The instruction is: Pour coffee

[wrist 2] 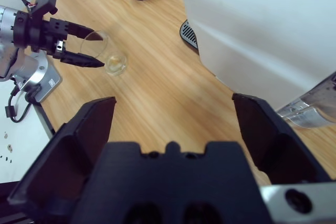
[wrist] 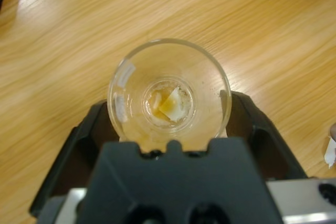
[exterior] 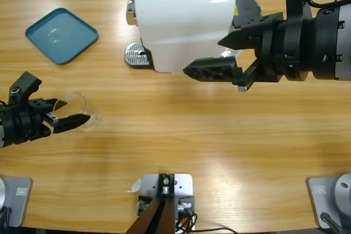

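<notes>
A clear glass tumbler (exterior: pixel 82 114) is held at the table's left side. My left gripper (exterior: pixel 72 111) is shut on it, one black jaw on each side of its wall. In the left wrist view I look down into the tumbler (wrist: pixel 123 85) and see a thin film of amber-brown coffee (wrist: pixel 167 109) at its bottom. The white coffee machine (exterior: pixel 181 26) stands at the back middle. My right gripper (exterior: pixel 205 57) hangs open and empty beside the machine's right front corner. The right wrist view shows the machine (wrist 2: pixel 262 24), the tumbler (wrist 2: pixel 107 53) and the left gripper (wrist 2: pixel 97 46).
A blue square tray (exterior: pixel 61 35) lies at the back left. The machine's metal drip grate (exterior: pixel 134 54) sticks out at its lower left. A clear glass part (wrist 2: pixel 310 111) sits close to the right jaw. Bare wood stretches between the two grippers.
</notes>
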Controlling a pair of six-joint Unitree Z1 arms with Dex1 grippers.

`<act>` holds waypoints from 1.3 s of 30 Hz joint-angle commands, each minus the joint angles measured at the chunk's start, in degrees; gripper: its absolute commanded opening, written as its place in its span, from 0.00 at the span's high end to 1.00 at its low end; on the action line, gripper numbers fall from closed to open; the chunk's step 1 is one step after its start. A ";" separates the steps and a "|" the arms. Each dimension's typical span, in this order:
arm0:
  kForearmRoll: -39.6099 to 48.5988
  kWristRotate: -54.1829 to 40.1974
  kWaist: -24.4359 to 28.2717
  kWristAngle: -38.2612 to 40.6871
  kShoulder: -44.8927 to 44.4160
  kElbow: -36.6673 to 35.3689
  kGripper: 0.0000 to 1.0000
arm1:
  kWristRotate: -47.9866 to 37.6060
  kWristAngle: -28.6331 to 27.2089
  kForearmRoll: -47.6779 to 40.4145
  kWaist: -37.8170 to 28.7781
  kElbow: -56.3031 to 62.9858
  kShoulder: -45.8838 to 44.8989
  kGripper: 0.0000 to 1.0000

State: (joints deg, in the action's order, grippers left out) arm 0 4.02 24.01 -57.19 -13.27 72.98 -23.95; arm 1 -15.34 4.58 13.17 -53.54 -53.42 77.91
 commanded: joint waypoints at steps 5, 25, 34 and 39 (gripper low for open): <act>-6.85 -32.13 18.99 16.63 -5.68 -0.56 1.00 | -0.92 -1.42 -1.32 -0.67 2.00 0.71 0.00; -34.27 -53.89 42.07 53.29 25.65 -8.03 1.00 | -0.26 -0.63 2.98 2.72 -0.11 0.93 0.00; -39.00 -53.89 41.84 54.93 33.86 -11.30 1.00 | -0.13 -0.80 3.79 3.78 -0.02 0.63 0.00; -39.95 -53.63 40.05 54.93 35.49 -11.95 1.00 | -0.13 -0.87 3.70 4.06 -0.20 1.59 0.00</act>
State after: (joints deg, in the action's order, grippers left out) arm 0 -33.88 -29.22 -15.78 40.30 103.97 -34.44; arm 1 -15.61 4.10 16.19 -50.28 -53.49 77.98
